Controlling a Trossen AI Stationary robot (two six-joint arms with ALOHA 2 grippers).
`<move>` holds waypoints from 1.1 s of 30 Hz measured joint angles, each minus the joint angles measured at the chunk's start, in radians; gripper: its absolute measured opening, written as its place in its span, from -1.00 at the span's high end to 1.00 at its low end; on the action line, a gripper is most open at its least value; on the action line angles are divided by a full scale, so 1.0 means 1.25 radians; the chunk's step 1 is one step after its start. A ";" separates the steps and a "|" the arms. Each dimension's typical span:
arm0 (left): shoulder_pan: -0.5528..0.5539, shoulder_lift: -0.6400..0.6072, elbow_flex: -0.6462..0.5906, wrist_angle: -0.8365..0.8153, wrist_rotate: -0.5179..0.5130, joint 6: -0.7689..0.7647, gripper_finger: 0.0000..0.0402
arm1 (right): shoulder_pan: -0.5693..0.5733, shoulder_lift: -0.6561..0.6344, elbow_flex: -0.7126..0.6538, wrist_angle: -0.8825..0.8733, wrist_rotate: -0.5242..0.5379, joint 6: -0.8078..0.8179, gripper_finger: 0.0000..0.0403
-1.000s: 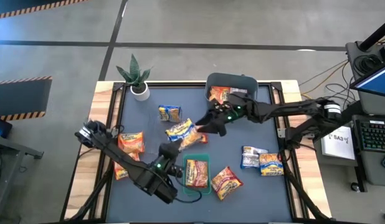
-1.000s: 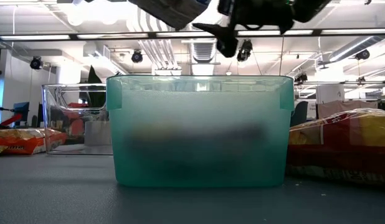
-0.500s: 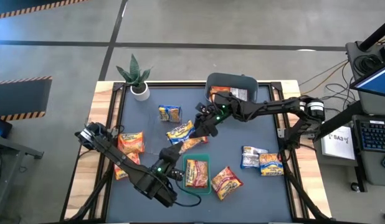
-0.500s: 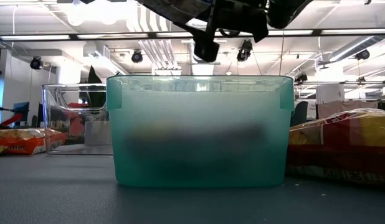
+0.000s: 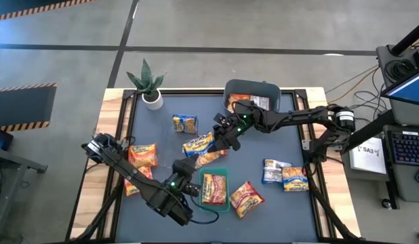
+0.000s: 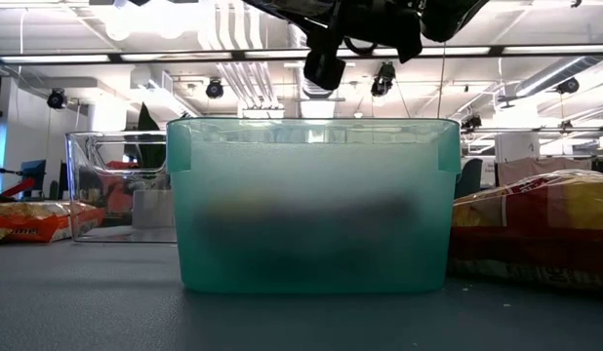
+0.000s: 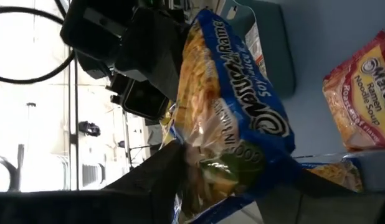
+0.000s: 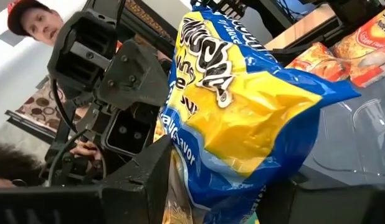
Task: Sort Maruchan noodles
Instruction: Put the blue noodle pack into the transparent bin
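While left hand (image 5: 184, 165) and right hand (image 5: 222, 140) both pinch blue-yellow packet (image 5: 198, 144) mid-surface, handover underway. Half second ago right hand stood wider, just reaching packet; now narrowed onto its far-right end. Left hand grips near-left end, fingers loosening. Judgement: transfer nearly done, packet likely bound right. Green tray (image 5: 223, 203) near centre holds red-yellow packet (image 5: 213, 188); grey-blue bin (image 5: 251, 89) at far edge.

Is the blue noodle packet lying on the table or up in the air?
Up in the air. The blue noodle packet hangs between the left gripper and right gripper; both wrist views show fingers on it.
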 joint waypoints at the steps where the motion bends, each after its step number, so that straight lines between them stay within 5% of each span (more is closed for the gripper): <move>1: 0.000 0.000 0.000 0.000 -0.001 -0.015 0.16 | 0.000 -0.001 0.000 0.000 0.000 -0.004 0.18; 12: 0.000 -0.023 0.000 -0.039 -0.013 -0.255 -0.14 | 0.000 -0.026 -0.001 0.003 0.021 -0.040 0.27; 33: 0.012 -0.034 0.000 -0.032 -0.010 -0.239 -0.46 | -0.012 -0.037 -0.006 0.020 0.055 0.070 0.28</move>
